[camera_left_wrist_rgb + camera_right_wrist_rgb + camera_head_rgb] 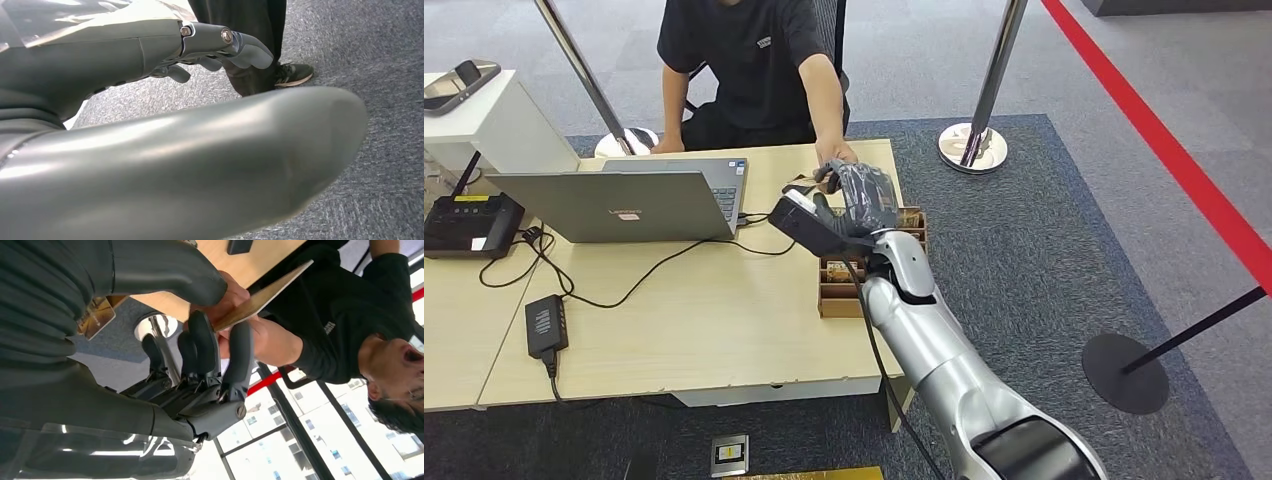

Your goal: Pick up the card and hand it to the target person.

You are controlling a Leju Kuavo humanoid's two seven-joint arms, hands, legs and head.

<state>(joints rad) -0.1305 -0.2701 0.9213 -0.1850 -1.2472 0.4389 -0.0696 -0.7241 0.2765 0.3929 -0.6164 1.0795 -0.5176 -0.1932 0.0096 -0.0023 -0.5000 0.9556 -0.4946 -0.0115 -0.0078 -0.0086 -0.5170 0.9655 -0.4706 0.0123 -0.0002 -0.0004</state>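
In the right wrist view a thin tan card (272, 290) is pinched between my right hand's (200, 340) thick thumb and dark fingers. The seated person's hand (235, 302) reaches in and grips the same card close to my thumb. From the head view, my right hand (856, 195) is raised over the far right part of the table, meeting the person's hand (834, 153). The person (754, 60) wears a black shirt and sits behind the table. My left hand (220, 45) hangs over grey carpet, fingers loosely apart, holding nothing.
A wooden card box (904, 225) lies under my right wrist near the table's (704, 320) right edge. A grey laptop (624, 205), cables, a black power brick (545, 325) and a black device (469, 225) occupy the left. A chrome stanchion (974, 140) stands beyond.
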